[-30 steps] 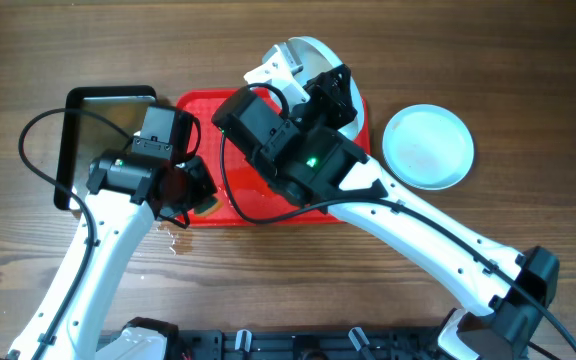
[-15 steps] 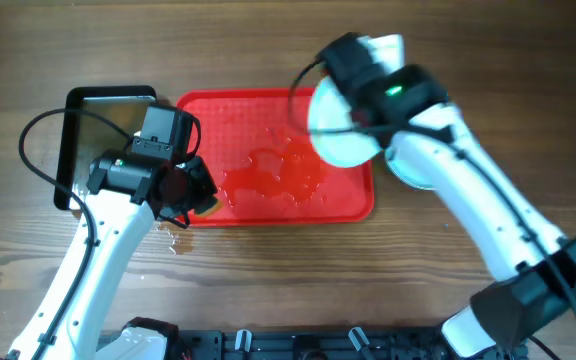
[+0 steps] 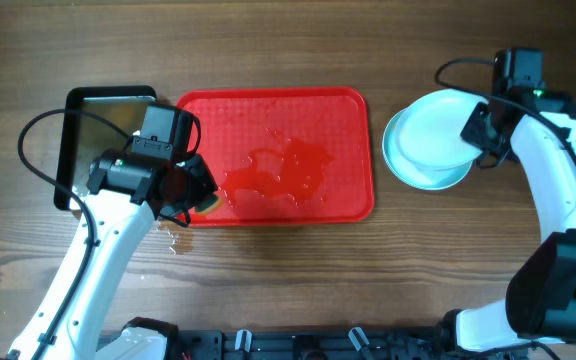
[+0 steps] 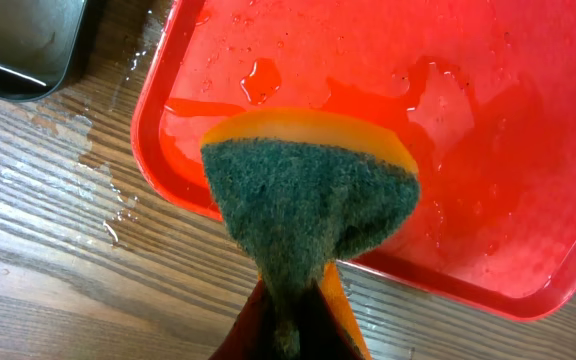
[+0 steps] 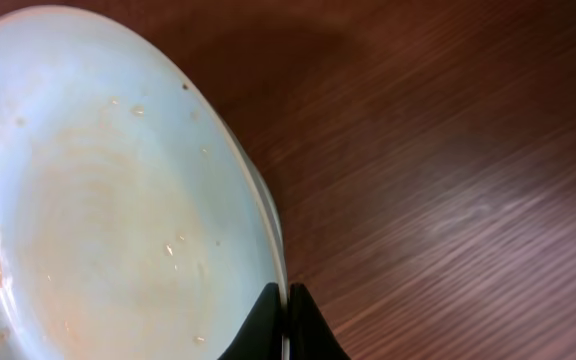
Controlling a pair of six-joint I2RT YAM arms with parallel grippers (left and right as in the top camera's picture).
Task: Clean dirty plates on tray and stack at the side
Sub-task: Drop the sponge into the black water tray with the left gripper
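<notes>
Glossy wet plastic tray point(image 3: 218, 120); smooth glazed plate point(image 3: 433, 130); rough fibrous sponge point(image 4: 303, 200); matt grained wood table point(image 3: 368, 285); shiny metal pan point(image 3: 98, 125).

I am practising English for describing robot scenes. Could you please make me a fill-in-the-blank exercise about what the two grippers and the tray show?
1. The left gripper is shut on a green and yellow ____.
2. The right gripper grips a white plate by its ____.
3. The wet red tray holds ____ plates.
4. In the overhead view, the black pan lies ____ of the tray.
Missing words: sponge; rim; no; left.
</notes>
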